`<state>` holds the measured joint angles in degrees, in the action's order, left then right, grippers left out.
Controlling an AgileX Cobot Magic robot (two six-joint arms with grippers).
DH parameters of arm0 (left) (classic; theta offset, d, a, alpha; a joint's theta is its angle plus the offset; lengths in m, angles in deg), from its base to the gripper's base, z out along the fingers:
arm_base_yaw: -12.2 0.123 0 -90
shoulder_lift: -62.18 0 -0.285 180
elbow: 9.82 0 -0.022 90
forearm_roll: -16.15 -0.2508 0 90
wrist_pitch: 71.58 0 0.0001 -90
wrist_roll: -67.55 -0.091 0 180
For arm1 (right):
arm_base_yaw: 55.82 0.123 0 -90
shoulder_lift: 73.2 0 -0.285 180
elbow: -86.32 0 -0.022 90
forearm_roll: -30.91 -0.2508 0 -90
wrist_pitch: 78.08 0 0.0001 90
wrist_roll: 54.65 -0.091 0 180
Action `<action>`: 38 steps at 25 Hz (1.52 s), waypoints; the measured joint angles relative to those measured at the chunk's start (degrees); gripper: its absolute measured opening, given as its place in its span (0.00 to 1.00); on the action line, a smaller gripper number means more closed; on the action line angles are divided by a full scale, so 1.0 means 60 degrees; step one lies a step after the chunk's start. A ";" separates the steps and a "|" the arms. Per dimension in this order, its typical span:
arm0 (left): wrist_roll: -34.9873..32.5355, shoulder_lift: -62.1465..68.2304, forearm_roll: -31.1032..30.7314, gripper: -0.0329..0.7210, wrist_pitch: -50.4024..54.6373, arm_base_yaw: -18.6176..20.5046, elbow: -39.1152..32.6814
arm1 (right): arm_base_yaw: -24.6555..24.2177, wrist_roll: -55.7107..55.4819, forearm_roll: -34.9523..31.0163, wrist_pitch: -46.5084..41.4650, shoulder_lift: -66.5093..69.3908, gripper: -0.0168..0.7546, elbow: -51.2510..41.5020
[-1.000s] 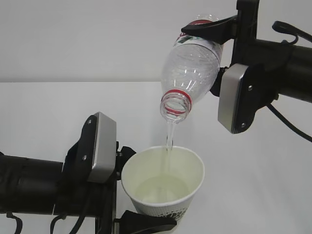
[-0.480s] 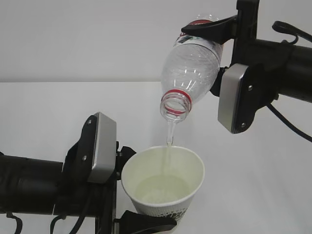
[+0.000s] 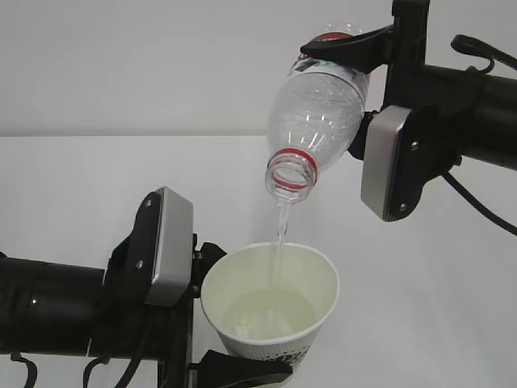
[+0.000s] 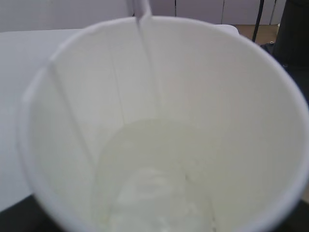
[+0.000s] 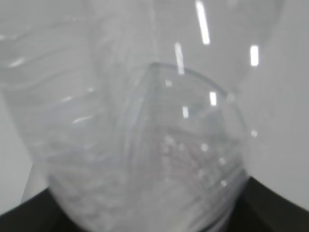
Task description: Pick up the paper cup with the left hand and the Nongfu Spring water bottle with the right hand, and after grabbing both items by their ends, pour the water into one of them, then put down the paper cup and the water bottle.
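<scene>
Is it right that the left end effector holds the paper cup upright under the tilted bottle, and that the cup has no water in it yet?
Not quite. The cup already holds a shallow pool of water, as the left wrist view shows. The rest stands: the left end effector holds it upright under the tilted bottle.

one paper cup (image 3: 271,299), one water bottle (image 3: 317,121), two tools (image 3: 230,315)

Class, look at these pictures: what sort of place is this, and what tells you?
Probably a robotics lab or test bench: a bare white table against a plain wall, and two robot arms pouring water from a bottle into a paper cup.
</scene>
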<state>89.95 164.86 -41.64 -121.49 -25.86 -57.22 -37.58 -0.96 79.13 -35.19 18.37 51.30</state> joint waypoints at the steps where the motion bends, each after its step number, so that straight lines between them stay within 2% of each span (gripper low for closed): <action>1: 0.0000 0.0000 0.0000 0.80 0.0000 0.0000 0.0000 | 0.0000 0.0000 0.0000 0.0000 0.0000 0.64 0.0000; 38: -0.0015 0.0000 0.0000 0.80 0.0000 0.0000 0.0000 | 0.0000 0.0153 -0.0036 0.0000 0.0000 0.64 0.0000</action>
<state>89.86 164.86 -41.64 -121.49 -25.86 -57.22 -37.58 -0.04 78.92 -35.19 18.37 51.30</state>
